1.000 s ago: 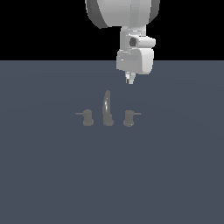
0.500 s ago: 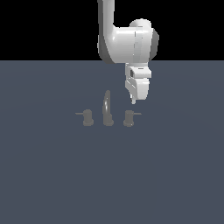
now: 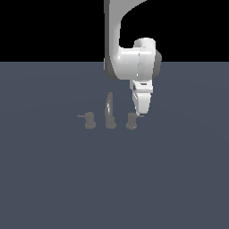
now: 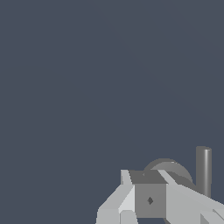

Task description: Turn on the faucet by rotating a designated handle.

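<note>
We see the handle (image 3: pixel 131 121) at the exterior view's right end of the faucet (image 3: pixel 109 112), right of the spout (image 3: pixel 109 107), with the twin knob (image 3: pixel 89 120) left of it. Our tool (image 3: pixel 142 112) hangs just beside and above the handle's lever; its fingers look close together, nothing between them. All stands on the grey surface (image 3: pixel 58 179).

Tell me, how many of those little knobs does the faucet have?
2. One knob stands on the exterior view's left of the curved spout; the other knob stands on its right, just below the robot's tool.
</note>
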You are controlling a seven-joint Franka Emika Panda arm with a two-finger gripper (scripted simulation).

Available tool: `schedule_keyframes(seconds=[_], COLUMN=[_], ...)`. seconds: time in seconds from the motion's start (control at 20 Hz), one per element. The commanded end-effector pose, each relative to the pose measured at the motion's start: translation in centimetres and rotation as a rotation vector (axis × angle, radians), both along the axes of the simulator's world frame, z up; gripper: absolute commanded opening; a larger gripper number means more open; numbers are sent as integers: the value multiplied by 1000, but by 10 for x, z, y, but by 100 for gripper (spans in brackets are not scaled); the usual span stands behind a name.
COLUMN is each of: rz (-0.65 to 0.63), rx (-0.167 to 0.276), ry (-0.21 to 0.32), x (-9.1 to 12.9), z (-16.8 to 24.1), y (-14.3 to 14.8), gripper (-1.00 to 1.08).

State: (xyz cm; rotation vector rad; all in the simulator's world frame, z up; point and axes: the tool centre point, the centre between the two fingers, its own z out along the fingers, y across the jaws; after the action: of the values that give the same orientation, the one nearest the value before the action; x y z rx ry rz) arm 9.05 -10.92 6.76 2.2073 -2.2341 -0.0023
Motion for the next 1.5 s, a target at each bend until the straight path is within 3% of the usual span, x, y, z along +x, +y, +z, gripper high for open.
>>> schedule_keyframes(seconds=[0.0,0.25,0.8,0.9,1.45], rz=[-12,-11,-12,-6,-11], rx=[0,0,0,0,0], ry=[-2,-1,-2,-13,-5], x=[1,1,-32,-24,-58], z=[-4,-4,-4,-4,-4], y=[-1,-1,-18,-12,-9], gripper=[-100,-100,-100,-100,-100])
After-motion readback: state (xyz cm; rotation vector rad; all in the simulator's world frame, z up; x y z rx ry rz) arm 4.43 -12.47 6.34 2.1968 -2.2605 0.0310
